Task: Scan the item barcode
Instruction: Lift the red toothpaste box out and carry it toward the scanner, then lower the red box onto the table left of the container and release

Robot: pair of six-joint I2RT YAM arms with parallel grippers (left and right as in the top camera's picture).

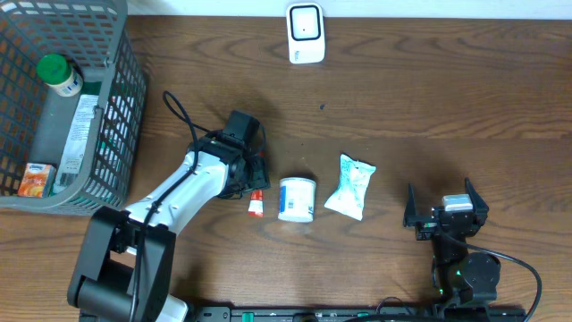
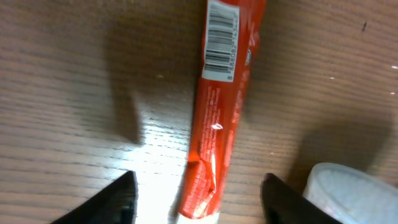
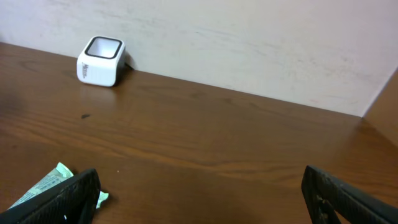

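Between the spread fingers of the left gripper [image 2: 198, 183], the red tube [image 2: 217, 112] was seen lying flat on the wooden table, touched by neither finger. Its barcode [image 2: 221, 40] was turned upward at the end farthest ahead of the fingertips, and its near end was placed right in the gap between them. A white tub [image 2: 348, 193] was found just beside the right-hand finger.

The scanner [image 1: 305, 34] was set well apart from that gripper, across the table by the wall. The right gripper [image 3: 199, 180] was held wide open too, with nothing between its fingers and a green-and-white packet [image 1: 350, 186] near it.

The step in hand was judged to be the grasp of the tube, though a release could not be ruled out. For a good grasp, the fingers were best closed on the near part of the tube, so that the label stayed uncovered. The tube was expected to be soft, so only a moderate squeeze was called for, centred so that it would not roll out sideways. A straight lift was advised, since the tub could easily be knocked by the right-hand finger. The barcode face then needed to be turned squarely toward the scanner's window.
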